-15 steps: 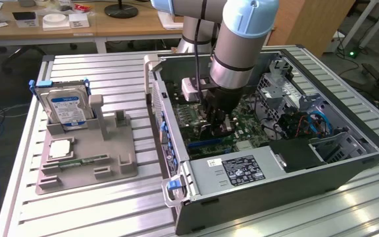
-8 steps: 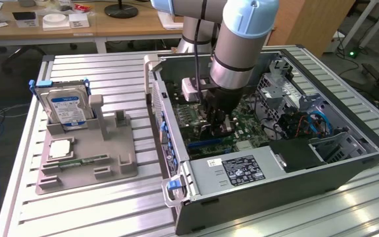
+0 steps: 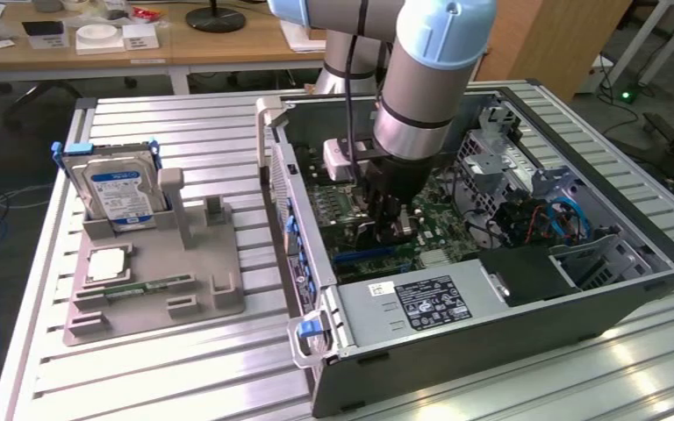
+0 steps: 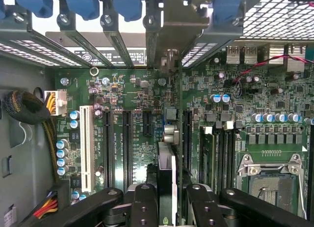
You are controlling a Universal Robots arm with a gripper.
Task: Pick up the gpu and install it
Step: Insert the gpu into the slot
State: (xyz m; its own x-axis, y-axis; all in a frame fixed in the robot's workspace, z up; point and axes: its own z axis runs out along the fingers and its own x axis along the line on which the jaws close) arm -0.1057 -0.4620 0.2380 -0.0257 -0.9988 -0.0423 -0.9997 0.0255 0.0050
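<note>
End effector (image 3: 386,230) is down inside the open computer case (image 3: 618,289), above the motherboard (image 4: 122,89). Its fingers (image 4: 142,207) are closed on the gpu (image 4: 167,180), held edge-on between them with its lower edge toward the board. In the wrist view the card runs in line with the expansion slots (image 4: 126,143) and its metal bracket (image 4: 174,28) stands at the rear slot openings, under the blue retaining clips (image 4: 130,6). Whether the card is seated in a slot cannot be told.

Room to move: tight. The case wall (image 3: 296,219) on the exterior view's left rises close beside the arm (image 3: 425,79); the drive cage (image 3: 507,167) with its cables crowds the exterior view's right. The power supply (image 3: 419,307) closes off the near end. White slot (image 4: 86,141) and a cable bundle (image 4: 27,106) lie to one side of the card, the memory slots (image 4: 221,153) and the CPU socket (image 4: 274,178) to the other.

Outside the case, on the slatted bench (image 3: 138,377): grey fixture tray (image 3: 197,263) with a hard drive (image 3: 120,193) standing upright in it, well apart from the case.
</note>
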